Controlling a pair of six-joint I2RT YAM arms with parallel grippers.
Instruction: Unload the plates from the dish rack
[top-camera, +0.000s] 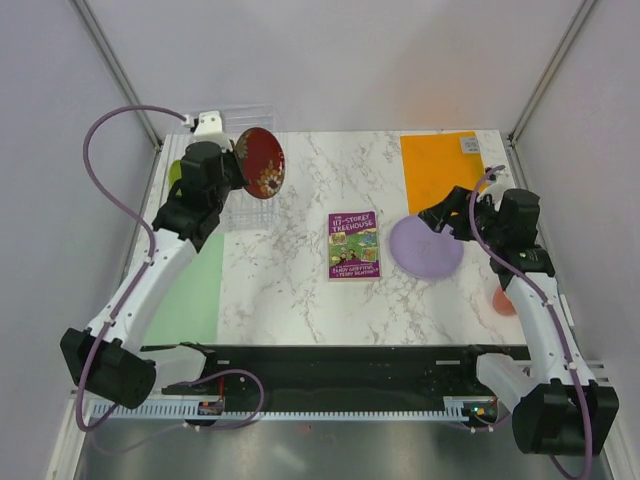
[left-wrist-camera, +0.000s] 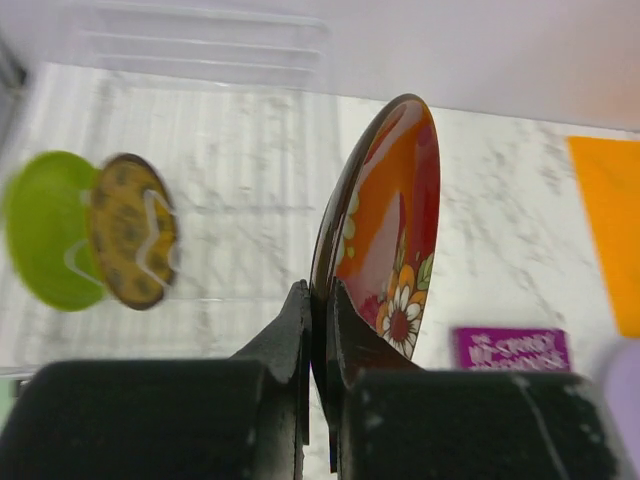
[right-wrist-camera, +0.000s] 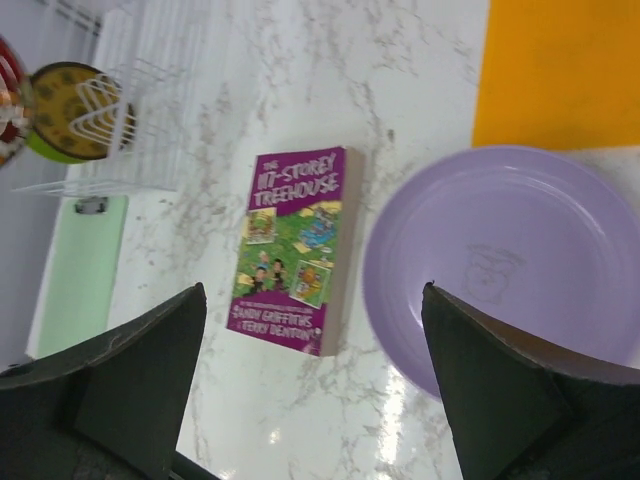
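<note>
My left gripper (left-wrist-camera: 320, 300) is shut on the rim of the dark red patterned plate (left-wrist-camera: 385, 225), held on edge above the clear dish rack (top-camera: 245, 205); the plate also shows in the top view (top-camera: 262, 162). The yellow patterned plate (left-wrist-camera: 132, 230) and the lime green plate (left-wrist-camera: 45, 230) stand upright in the rack (left-wrist-camera: 200, 60). The lavender plate (top-camera: 426, 247) lies flat on the marble table, at the right. My right gripper (right-wrist-camera: 315, 300) is open and empty, above the table near the back edge of the lavender plate (right-wrist-camera: 500, 265).
A purple book (top-camera: 354, 244) lies mid-table. An orange mat (top-camera: 440, 170) lies at the back right. A pale green mat (top-camera: 190, 290) lies at the left. An orange-pink cup (top-camera: 503, 301) sits behind my right arm.
</note>
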